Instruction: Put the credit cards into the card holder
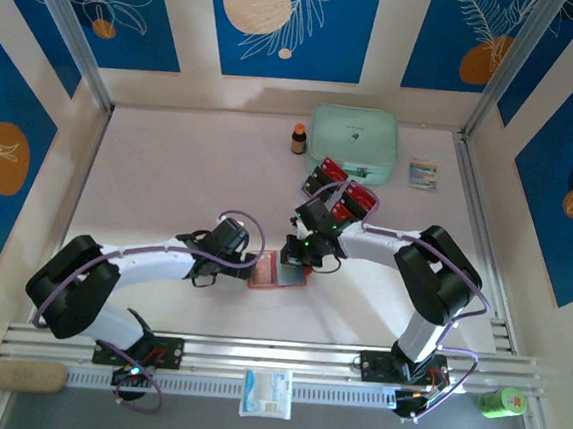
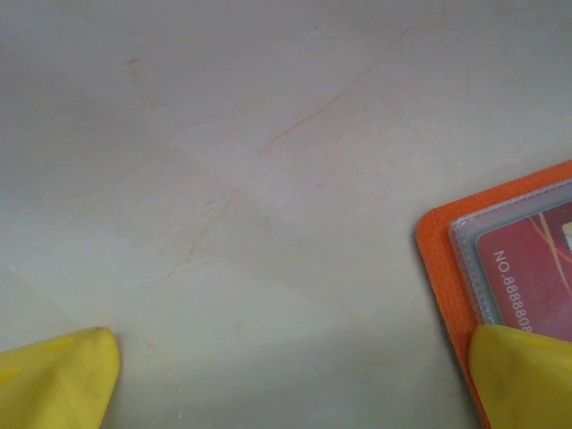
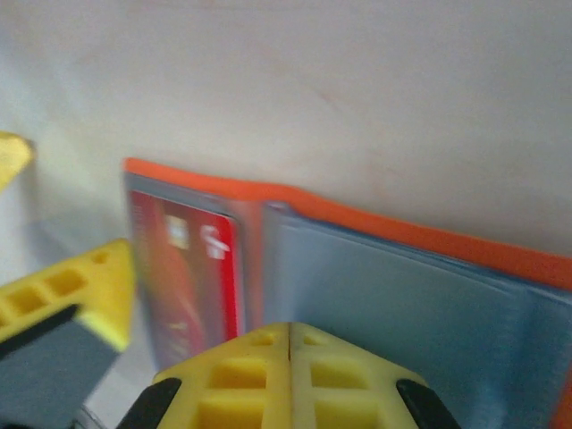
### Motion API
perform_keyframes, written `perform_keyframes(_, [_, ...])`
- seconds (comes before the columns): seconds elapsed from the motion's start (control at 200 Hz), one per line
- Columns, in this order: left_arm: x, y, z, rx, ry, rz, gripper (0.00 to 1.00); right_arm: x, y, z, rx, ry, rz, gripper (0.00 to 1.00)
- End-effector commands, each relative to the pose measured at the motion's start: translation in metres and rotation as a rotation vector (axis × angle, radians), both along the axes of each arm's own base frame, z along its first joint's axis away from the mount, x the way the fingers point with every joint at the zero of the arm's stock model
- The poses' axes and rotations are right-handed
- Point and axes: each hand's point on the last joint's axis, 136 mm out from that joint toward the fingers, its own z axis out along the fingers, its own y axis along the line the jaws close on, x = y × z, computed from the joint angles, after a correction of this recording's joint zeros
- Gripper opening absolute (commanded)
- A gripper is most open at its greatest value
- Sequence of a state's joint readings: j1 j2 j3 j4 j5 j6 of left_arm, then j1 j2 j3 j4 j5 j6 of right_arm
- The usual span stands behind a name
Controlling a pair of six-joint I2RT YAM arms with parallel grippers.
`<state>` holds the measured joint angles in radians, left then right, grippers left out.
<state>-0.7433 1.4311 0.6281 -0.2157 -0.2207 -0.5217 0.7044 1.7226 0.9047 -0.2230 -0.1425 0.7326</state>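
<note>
Orange wallet (image 1: 279, 272) open flat on table (image 1: 169, 184), red card (image 2: 527, 268) in its clear sleeve | left gripper (image 2: 295, 375) spread wide, one finger at wallet's corner | right gripper (image 3: 290, 357) closed, tips together by wallet's fold

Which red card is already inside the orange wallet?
The red card behind the clear sleeve in the wallet's left half; the other cards lie farther back, near the mint pouch.

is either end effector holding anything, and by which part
Nothing is held. The right end effector is shut empty above the open card holder; the left end effector is open, one fingertip at the holder's edge.
</note>
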Motion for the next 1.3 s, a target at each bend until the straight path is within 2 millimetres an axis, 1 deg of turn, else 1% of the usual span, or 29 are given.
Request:
perform_keyframes(0.0, [0.008,-0.004,0.019,-0.025,-0.032,-0.001,1.00,-0.006,-0.009,-0.007,-0.016,0.018,-0.011,0.03])
perform_keyframes(0.065, [0.010,-0.005,0.022,-0.030,-0.037,-0.002,1.00,-0.007,-0.014,-0.009,-0.023,0.022,-0.021,0.02])
perform_keyframes(0.195, [0.010,-0.007,0.023,-0.025,-0.036,-0.011,1.00,-0.011,-0.021,-0.011,-0.027,0.033,-0.036,0.02])
perform_keyframes(0.355, [0.011,-0.006,0.022,-0.017,-0.034,-0.011,1.00,-0.012,-0.019,-0.001,-0.005,0.024,-0.038,0.01])
perform_keyframes(0.505, [0.008,-0.001,0.016,-0.002,-0.028,-0.006,1.00,-0.010,-0.009,0.018,0.016,-0.012,-0.019,0.01])
perform_keyframes(0.69, [0.006,0.002,0.008,0.016,-0.017,-0.004,1.00,-0.009,0.006,0.030,0.023,-0.039,0.021,0.01])
perform_keyframes(0.77, [0.005,0.004,0.003,0.027,-0.010,-0.003,1.00,-0.008,0.012,0.031,0.020,-0.043,0.033,0.01])
perform_keyframes(0.905, [0.003,0.005,-0.002,0.037,-0.002,-0.005,1.00,-0.008,0.017,0.026,0.009,-0.037,0.044,0.00])
perform_keyframes(1.295, [0.004,0.005,-0.005,0.041,0.002,-0.009,1.00,-0.010,0.019,0.013,-0.006,-0.018,0.046,0.00])
